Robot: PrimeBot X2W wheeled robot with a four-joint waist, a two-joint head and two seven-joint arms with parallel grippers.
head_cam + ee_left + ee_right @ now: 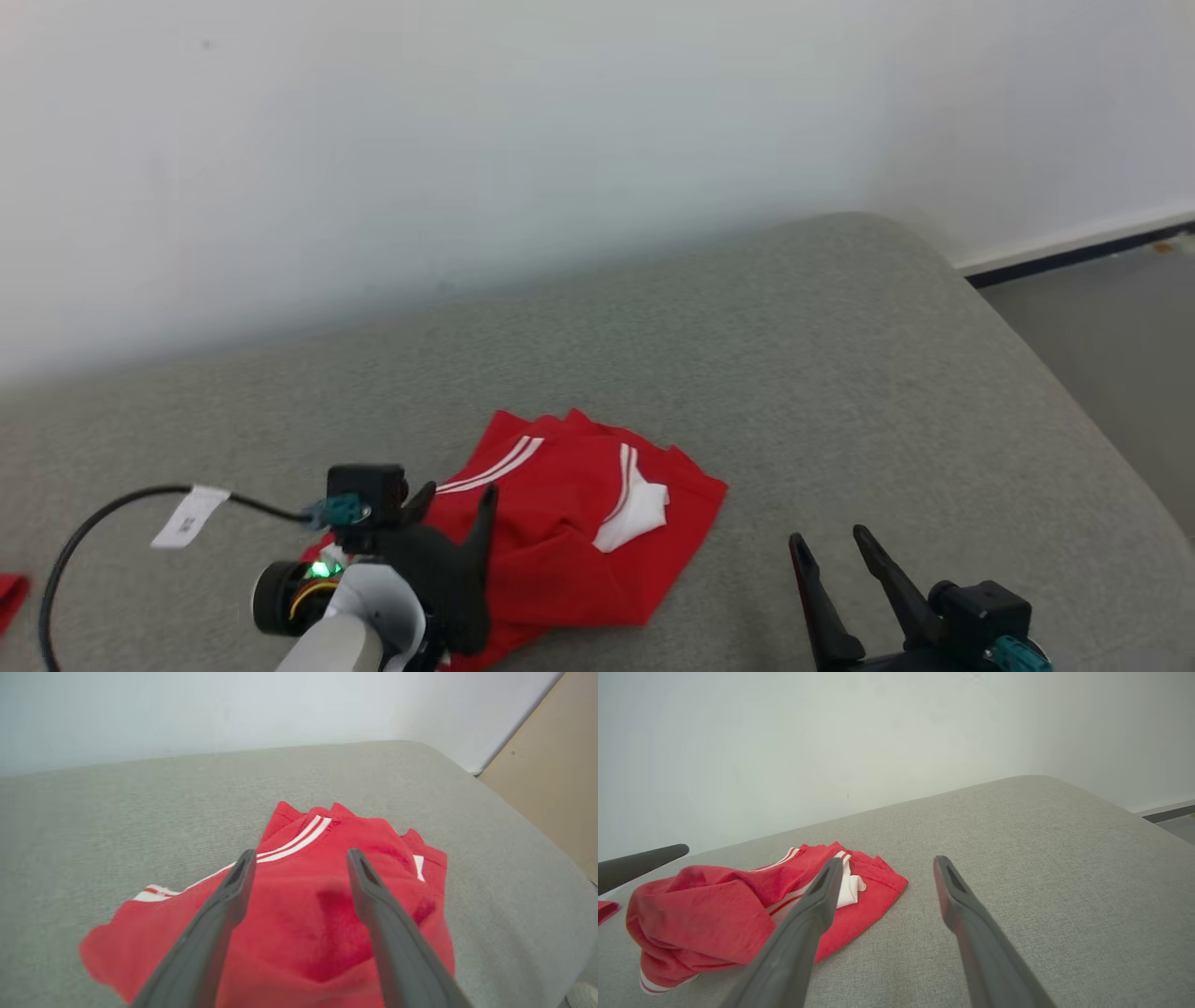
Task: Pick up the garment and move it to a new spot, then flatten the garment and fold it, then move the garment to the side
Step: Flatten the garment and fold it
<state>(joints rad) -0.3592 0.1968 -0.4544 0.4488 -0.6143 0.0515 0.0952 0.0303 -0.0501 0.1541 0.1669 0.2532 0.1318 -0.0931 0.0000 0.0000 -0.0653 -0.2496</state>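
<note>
On the grey table top, the crumpled red garment [579, 532] is being lined up for its first pick-up, the left gripper [457, 499] being held wide open and empty above it, the right gripper [828, 539] likewise beside it, with lowering and pinching seemingly called for next.

The left pincer [458, 493] has two long fingers [224, 905], matte grey-black, each tapering to a narrow tip with a shallow slot on its inner face. Just behind it sits a small black box [366, 483] with a teal plug [342, 511], from which runs a black cable [89, 527] bearing a white paper tag [189, 516]. Further back a green light [322, 568] glows beside a round black joint [278, 597] with yellow wire, then a glossy white forearm [355, 625]. The right pincer [827, 536] matches, backed by a black block [980, 605] and a second teal plug [1018, 653].
</note>
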